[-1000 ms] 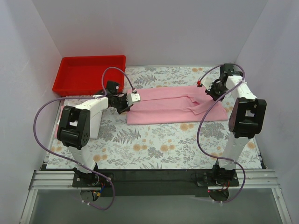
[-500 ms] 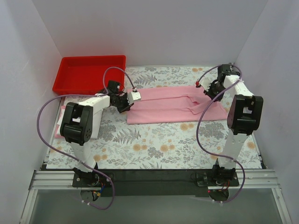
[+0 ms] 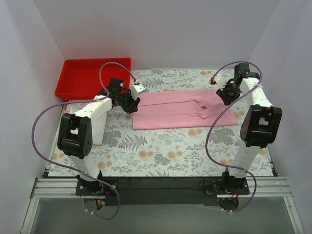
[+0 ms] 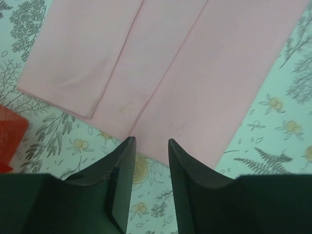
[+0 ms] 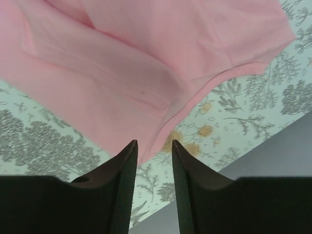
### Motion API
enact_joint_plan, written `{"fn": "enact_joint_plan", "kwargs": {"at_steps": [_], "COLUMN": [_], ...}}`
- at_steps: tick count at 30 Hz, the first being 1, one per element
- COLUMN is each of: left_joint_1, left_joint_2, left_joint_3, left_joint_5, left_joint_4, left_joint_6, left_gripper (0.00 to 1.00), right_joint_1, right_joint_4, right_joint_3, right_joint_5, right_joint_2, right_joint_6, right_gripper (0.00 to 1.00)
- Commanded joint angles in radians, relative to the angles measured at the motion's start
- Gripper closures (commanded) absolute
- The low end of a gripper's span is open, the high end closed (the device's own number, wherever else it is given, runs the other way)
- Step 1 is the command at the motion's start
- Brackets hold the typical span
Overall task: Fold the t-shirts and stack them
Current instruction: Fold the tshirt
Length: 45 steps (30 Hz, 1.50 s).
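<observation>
Top external shows the pink t-shirt [image 3: 175, 112] folded to a long strip, crosswise folds and stacking likely pending; left end effector [image 4: 149, 144] and right end effector [image 5: 153, 145] hover part-open, empty.

left wrist view: red tray [image 4: 10, 139] cut by left edge | pink t-shirt [image 4: 161, 73] cut by top edge

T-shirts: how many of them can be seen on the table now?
3: a pink t-shirt, folded long, lies across the middle of the tablecloth, and a folded white one lies on another pink one at the left. More may be hidden beneath the left arm.
</observation>
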Motion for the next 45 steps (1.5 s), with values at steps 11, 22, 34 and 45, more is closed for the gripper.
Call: {"fn": "enact_joint_plan", "kwargs": {"at_steps": [11,22,34,45], "left_joint_1": [-0.267,-0.32,-0.274,-0.229], "left_joint_2": [0.142,0.356,0.043,0.064], "left_joint_3": [0.243,0.323,0.039,-0.007], "left_joint_5": [0.209,0.132,-0.132,-0.254], "left_joint_4": [0.178,0.256,-0.001,-0.004], "left_joint_6": [-0.686,-0.986,-0.506,-0.35], "left_gripper": [0.58,0.6,0.56,0.55], "right_joint_1": [-0.073,-0.158,-0.184,-0.184], "right_joint_4": [-0.133,-0.083,0.08,0.118], "right_joint_3": [0.027,-0.068,-0.232,-0.215], "right_joint_5": [-0.297,-0.318,-0.14,-0.168], "right_joint_2": [0.067,0.099,0.05,0.003], "right_joint_6": [0.435,0.509,0.374,0.407], "right_gripper": [0.6,0.6,0.61,0.61]}}
